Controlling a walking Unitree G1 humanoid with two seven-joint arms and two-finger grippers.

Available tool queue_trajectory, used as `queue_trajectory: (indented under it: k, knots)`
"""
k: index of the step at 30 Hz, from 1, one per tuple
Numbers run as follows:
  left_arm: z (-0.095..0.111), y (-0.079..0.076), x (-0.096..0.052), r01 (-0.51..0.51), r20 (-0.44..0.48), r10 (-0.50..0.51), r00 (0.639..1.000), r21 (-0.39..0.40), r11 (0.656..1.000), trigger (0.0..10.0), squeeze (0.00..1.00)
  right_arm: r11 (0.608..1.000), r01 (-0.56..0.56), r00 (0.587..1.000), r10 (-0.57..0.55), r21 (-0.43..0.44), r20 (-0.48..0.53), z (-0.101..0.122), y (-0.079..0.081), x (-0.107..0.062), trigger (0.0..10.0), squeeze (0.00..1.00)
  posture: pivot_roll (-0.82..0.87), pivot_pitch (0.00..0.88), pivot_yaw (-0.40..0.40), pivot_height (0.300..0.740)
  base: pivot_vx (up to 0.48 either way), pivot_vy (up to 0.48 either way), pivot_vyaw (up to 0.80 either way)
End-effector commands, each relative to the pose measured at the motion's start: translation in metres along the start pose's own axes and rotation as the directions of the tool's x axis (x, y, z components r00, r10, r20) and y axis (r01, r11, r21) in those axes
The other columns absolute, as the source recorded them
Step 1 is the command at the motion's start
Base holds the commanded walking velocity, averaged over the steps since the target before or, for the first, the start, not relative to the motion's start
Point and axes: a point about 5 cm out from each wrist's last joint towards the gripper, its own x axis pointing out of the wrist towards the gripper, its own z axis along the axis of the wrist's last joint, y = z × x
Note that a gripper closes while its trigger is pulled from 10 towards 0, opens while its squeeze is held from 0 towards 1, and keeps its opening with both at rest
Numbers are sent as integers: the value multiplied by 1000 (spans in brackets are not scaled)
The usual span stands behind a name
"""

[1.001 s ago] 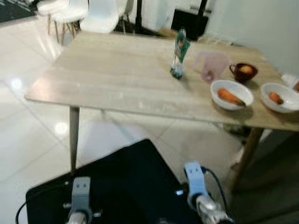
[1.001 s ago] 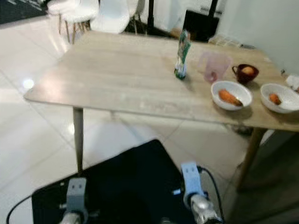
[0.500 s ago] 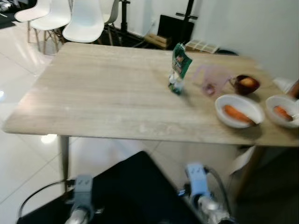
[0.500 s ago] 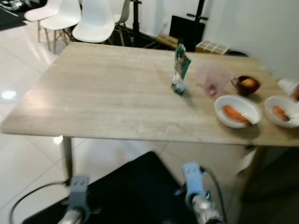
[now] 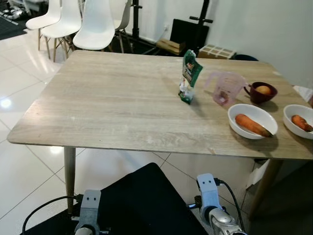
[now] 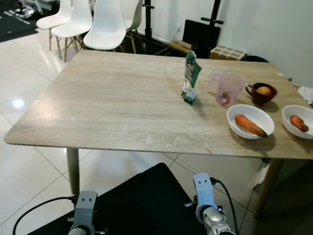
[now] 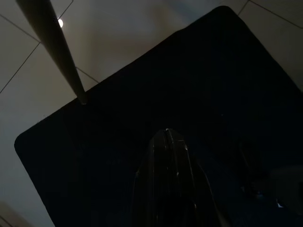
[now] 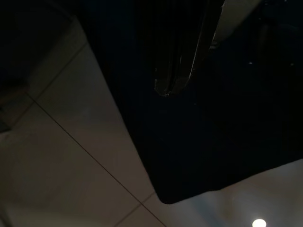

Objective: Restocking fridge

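**Robot faces the table, arms hanging low**

Since a second ago the whole view has swung and sharpened, so the camera has moved; the things on the table (image 5: 112,105) sit in the same arrangement. A green-and-white pouch (image 5: 188,77) stands upright near the middle of the frame. Just to its right is a clear pink measuring jug (image 5: 224,87), then a dark red cup (image 5: 261,93) holding a yellowish fruit. Toward the right edge, two white bowls each hold a carrot: the nearer bowl (image 5: 253,120) and another (image 5: 298,121) cut by the frame. White chairs (image 5: 95,24) stand at upper left. Both arms hang idle over a black mat (image 7: 118,123) on the tiled floor; the left gripper (image 7: 166,135) and right gripper (image 8: 165,90) each show their fingers pressed together.
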Motion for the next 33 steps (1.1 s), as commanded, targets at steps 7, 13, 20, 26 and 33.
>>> queue_trajectory:
  k: [7,13,20,26,33]
  knots:
    - [-1,-11,0,33,0,-33,999,15,999,10000,0,1000,-6,1000,6,-19,-14,-6,-2,-2,10000,0,-80,83,-47,740,0,0,-571]
    - [-6,-11,-2,29,-9,-29,1000,8,1000,10000,0,1000,-4,1000,3,-23,-15,-7,-1,-2,10000,0,-76,92,-53,740,0,0,-800]
    - [-13,-7,-6,2,-9,-2,1000,-7,1000,10000,0,999,-18,1000,18,-47,5,-6,4,-2,10000,0,-72,112,-69,740,0,0,-299]
    - [-18,-7,-9,-29,-10,29,1000,-48,998,10000,0,999,-20,1000,20,-50,3,-7,3,-3,10000,0,-72,119,-73,740,0,0,0]
    - [-17,-4,-10,-85,9,86,996,-74,994,10000,0,998,-24,1000,24,-60,10,-6,1,-3,10000,0,-66,121,-78,740,0,-137,0]
